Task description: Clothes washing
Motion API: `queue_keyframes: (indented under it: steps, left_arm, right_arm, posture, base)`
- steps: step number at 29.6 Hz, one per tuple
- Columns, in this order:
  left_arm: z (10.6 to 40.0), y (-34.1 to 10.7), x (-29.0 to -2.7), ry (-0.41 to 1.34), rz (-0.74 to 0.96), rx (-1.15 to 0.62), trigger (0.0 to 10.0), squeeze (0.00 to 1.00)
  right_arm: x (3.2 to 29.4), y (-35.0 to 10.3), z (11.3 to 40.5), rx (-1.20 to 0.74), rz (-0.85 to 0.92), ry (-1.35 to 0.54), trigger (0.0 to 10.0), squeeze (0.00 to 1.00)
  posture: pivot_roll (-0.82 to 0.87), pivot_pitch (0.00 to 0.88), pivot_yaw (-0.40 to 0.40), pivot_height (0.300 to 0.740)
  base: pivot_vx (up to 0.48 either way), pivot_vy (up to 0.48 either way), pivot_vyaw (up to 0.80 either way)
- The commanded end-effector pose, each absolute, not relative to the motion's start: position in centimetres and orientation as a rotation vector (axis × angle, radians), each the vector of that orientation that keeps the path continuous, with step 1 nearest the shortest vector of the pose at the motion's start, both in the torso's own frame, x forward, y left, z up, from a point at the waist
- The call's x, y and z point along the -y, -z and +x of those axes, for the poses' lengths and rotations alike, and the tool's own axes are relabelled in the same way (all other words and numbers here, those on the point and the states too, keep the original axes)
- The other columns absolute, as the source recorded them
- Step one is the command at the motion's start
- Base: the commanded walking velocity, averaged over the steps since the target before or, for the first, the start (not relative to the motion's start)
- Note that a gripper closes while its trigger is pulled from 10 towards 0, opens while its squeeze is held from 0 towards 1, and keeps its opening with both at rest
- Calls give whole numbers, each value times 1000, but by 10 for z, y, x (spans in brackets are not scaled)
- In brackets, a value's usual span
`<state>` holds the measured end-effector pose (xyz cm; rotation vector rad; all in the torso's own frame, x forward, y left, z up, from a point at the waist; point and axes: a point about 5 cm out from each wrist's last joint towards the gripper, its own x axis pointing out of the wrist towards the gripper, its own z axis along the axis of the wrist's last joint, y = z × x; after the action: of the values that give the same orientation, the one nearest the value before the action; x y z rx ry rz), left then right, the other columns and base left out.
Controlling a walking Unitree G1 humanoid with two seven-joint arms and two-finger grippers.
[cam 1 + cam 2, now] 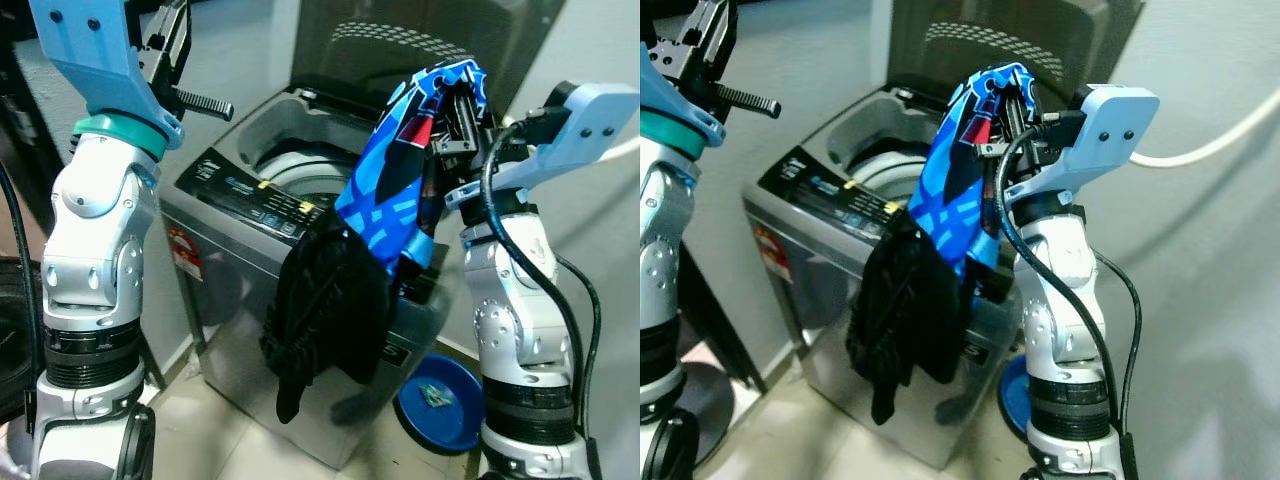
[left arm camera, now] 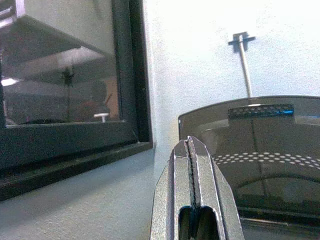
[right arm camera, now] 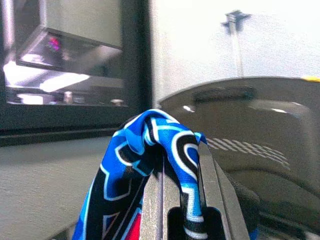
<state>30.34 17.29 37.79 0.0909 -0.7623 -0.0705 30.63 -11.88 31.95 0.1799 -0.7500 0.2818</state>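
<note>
A grey top-loading washing machine [image 1: 240, 215] stands before me with its dark lid [image 1: 420, 45] raised and its drum [image 1: 300, 170] open. My right gripper [image 1: 462, 100] is held high over the machine's right side, shut on a blue patterned garment [image 1: 395, 175] that drapes over its fingers [image 3: 210, 175]. The garment's black lower part [image 1: 325, 305] hangs down in front of the machine. My left gripper [image 2: 191, 150] is raised at the upper left, shut with nothing in it, pointing toward the wall and lid.
A blue basin [image 1: 440, 400] sits on the tiled floor by the machine's right side. A dark-framed window [image 2: 65, 75] is on the wall to the left. A white hose [image 1: 1210, 145] runs along the right wall.
</note>
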Motion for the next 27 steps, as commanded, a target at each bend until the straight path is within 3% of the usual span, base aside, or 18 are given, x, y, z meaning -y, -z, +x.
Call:
queue_keyframes:
  steps: [1,17,22,27]
  left_arm:
    - [303,-376,-167,90,96,755,10000,0]
    - [304,-373,-168,76,87,743,10000,0]
    - [305,-372,-170,66,78,737,10000,0]
    - [306,-371,-171,62,72,735,10000,0]
  right_arm:
    - [126,-320,306,757,182,-255,10000,0]
    - [129,-316,311,725,180,-231,10000,0]
    - [134,-312,316,691,187,-178,10000,0]
    - [133,-309,317,683,183,-184,10000,0]
  posture:
    - [65,0,-12,740]
    - [61,0,-17,740]
    - [62,0,-19,740]
    - [64,0,-21,740]
  base:
    - [0,0,-800]
    - [0,0,-800]
    - [0,0,-96]
    - [0,480,0]
